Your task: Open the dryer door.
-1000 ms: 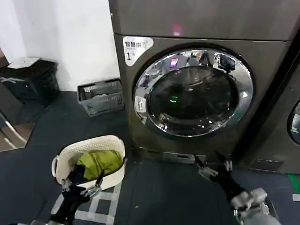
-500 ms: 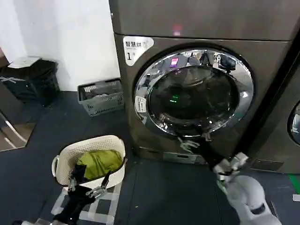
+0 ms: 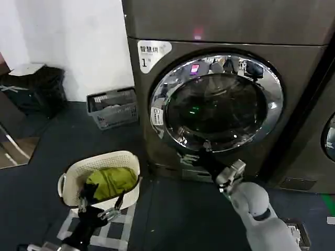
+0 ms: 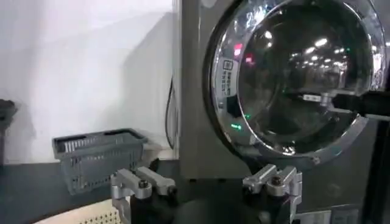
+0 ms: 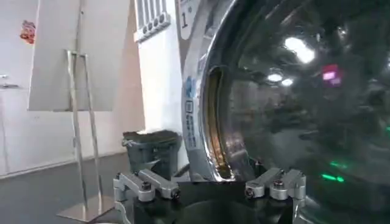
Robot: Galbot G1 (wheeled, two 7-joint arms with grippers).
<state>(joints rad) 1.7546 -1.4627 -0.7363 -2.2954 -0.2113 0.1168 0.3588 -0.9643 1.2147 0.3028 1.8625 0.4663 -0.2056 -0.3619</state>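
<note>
The dryer door (image 3: 216, 102) sits closed on the machine's front as the right tool (image 3: 194, 155), fingers spread, reaches its lower chrome rim (left tool (image 3: 98, 205), also spread, hangs above the laundry basket (image 3: 99, 180)).

Glossy chrome ring and dark glass on dryer door (image 3: 217, 102), woven plastic basket (image 3: 102, 178), matt floor (image 3: 172, 219)

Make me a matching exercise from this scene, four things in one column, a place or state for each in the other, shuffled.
Things:
1. dryer door
2. right end effector
3. left end effector
4. grey crate

Places or states:
A. low over the white laundry basket
B. shut, chrome ring against the machine front
C. on the floor by the white wall
D. at the door's lower rim

Pairs: 1-B, 2-D, 3-A, 4-C
</note>
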